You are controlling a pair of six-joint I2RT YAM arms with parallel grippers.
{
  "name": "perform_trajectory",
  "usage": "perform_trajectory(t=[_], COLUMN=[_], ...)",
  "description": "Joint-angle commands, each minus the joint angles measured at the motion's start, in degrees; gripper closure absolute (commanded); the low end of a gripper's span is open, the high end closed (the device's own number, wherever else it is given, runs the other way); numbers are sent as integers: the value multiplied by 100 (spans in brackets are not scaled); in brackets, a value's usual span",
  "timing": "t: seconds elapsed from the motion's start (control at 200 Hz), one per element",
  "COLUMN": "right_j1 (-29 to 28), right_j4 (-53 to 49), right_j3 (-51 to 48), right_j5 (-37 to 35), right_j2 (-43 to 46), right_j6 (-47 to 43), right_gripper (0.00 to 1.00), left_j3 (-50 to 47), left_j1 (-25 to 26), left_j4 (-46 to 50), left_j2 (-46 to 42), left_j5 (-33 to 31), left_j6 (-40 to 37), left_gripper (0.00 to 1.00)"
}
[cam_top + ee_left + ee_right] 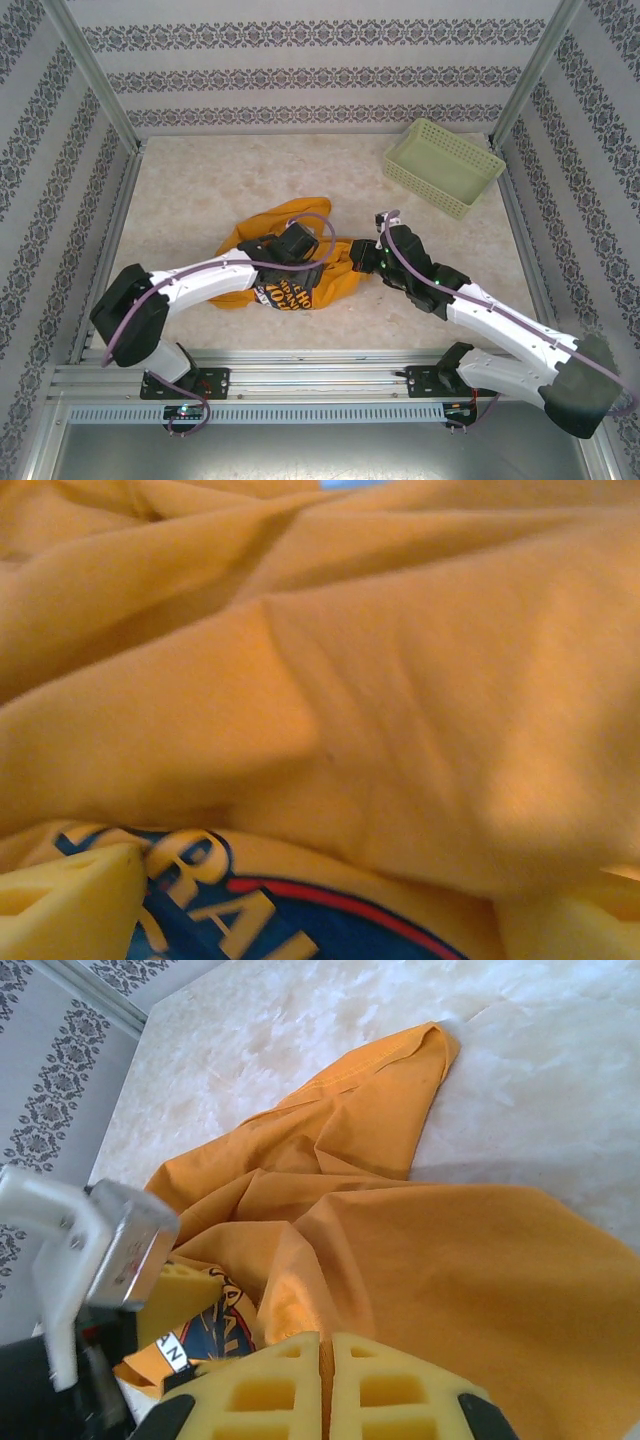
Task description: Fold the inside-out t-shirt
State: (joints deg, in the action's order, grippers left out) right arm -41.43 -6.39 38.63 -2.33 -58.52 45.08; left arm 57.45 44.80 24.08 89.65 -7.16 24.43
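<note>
Now right pincer (322, 1385) clamped on crumpled t-shirt (450, 1260); left pincer (320, 895) spread.

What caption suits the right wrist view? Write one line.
Right claw pinching a fold of the bunched orange t-shirt on the pale table.
</note>
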Motion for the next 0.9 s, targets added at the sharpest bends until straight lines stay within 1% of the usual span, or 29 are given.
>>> perform_trajectory(t=[0.0,0.135,0.23,0.32,0.425,0.51,0.604,0.634,0.724,0.894], right_j1=[-72,-71,-75,-53,59,311,718,832,1151,1290], right_j4=[-88,-279,-438,-490,-609,-752,-788,-783,-743,-736], right_j3=[-36,-75,-90,-143,-61,100,266,322,615,1194], right_j5=[-158,-210,-309,-406,-472,-482,-315,-232,6,115], right_j2=[205,354,439,525,531,475,363,313,88,-160], right_j6=[-21,-94,-148,-196,-307,-465,-590,-620,-736,-969], right_gripper=[100,100,100,100,100,100,100,100,100,100], left_j3=[292,609,831,971,1159,1308,1494,1559,1777,1874], left_j1=[-316,-581,-839,-1051,-1257,-1417,-1643,-1716,-1855,-1923], left_j4=[-191,-71,73,154,276,338,378,383,418,181], left_j2=[234,631,813,862,710,412,1,-135,-535,-1461], left_j5=[-450,-571,-528,-434,-352,-316,-203,-140,-78,67], left_j6=[87,62,123,150,143,125,126,130,99,20], left_gripper=[15,25,37,53,70,85,98,100,100,100])
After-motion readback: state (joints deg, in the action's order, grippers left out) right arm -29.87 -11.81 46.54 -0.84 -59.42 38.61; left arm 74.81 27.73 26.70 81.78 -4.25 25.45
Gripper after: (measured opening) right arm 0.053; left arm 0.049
